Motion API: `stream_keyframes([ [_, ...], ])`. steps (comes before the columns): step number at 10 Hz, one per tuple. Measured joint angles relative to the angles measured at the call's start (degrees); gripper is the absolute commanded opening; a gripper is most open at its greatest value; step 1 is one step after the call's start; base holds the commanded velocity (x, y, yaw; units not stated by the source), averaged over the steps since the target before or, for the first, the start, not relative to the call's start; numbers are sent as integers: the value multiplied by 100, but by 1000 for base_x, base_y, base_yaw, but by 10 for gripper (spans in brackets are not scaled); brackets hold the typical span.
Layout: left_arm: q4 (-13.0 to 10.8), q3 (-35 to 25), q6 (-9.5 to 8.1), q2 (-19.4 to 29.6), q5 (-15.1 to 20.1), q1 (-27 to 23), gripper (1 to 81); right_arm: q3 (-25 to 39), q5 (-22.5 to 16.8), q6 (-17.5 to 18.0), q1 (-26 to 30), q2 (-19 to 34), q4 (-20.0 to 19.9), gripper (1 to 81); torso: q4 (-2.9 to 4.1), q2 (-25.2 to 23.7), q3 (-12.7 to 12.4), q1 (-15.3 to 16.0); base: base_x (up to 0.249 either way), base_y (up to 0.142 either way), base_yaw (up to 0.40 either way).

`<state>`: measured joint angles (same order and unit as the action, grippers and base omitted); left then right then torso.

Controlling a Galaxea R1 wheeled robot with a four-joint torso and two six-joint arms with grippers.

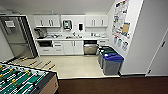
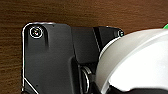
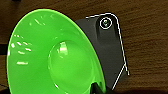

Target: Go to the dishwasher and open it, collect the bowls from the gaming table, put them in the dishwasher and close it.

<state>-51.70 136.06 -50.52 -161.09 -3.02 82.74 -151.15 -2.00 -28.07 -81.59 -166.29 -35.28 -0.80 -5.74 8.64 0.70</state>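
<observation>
The dishwasher [image 1: 90,48] sits under the counter at the far wall of the kitchenette, with a steel-grey front and a dark strip on top. A large bright green bowl [image 3: 52,55] hangs close over the brown carpet, its rim pinched by my right gripper [image 3: 96,88]. A white bowl [image 2: 135,60] hangs the same way above the carpet in my left gripper [image 2: 136,91], with a sliver of green showing past its rim. The gaming table is at the near left.
A green-field foosball table [image 1: 22,80] stands at the near left. Two grey bins, one with a blue lid [image 1: 112,62] and one with a green lid [image 1: 106,51], line the right wall beside the dishwasher. Pale kitchen floor [image 1: 72,66] lies between; a steel fridge [image 1: 17,37] is at the left.
</observation>
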Motion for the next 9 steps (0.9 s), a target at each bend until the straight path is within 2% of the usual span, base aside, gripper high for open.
stream_keyframes([
  [8,-41,0,2,0,0,-10,10,0,2,-1,1,-5,0,10,0,2,2,2,194,-73,0],
  [9,-44,0,2,0,-6,-22,10,0,5,0,4,2,0,10,0,2,2,5,0,0,0],
])
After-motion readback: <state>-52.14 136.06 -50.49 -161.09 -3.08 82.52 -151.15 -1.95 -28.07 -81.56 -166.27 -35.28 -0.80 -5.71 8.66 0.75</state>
